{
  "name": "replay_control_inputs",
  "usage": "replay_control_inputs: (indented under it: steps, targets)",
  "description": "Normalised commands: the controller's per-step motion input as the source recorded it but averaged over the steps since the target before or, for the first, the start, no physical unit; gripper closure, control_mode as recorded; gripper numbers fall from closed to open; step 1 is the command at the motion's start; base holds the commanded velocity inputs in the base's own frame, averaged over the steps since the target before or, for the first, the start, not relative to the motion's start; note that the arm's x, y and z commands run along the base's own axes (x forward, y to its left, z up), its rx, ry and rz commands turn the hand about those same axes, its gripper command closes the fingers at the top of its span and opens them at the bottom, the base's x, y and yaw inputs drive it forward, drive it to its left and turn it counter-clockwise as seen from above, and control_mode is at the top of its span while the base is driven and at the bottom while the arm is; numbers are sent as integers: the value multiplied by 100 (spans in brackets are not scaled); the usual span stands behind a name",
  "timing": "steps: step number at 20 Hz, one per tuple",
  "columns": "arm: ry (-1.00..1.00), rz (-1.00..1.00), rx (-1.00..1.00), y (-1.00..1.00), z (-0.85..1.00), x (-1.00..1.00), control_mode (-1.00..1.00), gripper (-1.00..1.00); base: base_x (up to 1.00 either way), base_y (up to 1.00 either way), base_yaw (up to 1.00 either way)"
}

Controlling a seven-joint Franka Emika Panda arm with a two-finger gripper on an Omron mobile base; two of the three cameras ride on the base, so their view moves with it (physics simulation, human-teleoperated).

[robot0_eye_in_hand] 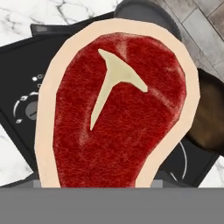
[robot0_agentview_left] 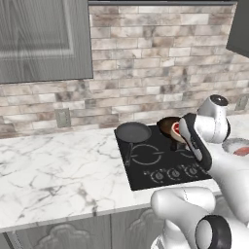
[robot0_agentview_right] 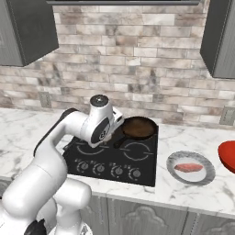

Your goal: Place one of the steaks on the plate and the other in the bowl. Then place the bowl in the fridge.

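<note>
The rounder red steak (robot0_eye_in_hand: 118, 109) with a pale fat rim and a bone mark hangs close before the hand camera, above the black cooktop, and hides the fingertips. My gripper (robot0_agentview_left: 179, 129) is shut on this steak, a red sliver of which (robot0_agentview_left: 175, 129) shows at the hand. The flat pink steak (robot0_agentview_right: 188, 167) lies on the grey speckled plate (robot0_agentview_right: 174, 160) right of the cooktop. Beyond the plate, the red bowl (robot0_agentview_right: 228, 156) sits cut off at the right edge. The fridge is out of view.
A black cooktop (robot0_agentview_right: 110, 158) with knobs is set in the marble counter (robot0_agentview_left: 53, 165). A dark frying pan (robot0_agentview_left: 133, 132) and a brown-bottomed pan (robot0_agentview_right: 137, 127) stand on its rear burners. Brick wall behind, grey cupboards (robot0_agentview_left: 44, 39) overhead.
</note>
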Motion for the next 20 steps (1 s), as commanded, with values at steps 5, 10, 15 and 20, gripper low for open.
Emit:
replay_control_inputs:
  steps: [5,10,15,20]
  targets:
    - [0,0,0,0,8,-8,-100,100,0,0,0]
    - [0,0,0,0,4,0,-100,100,0,0,0]
    - [0,0,0,0,4,-2,-100,100,0,0,0]
    - [0,0,0,0,1,-1,-100,100,0,0,0]
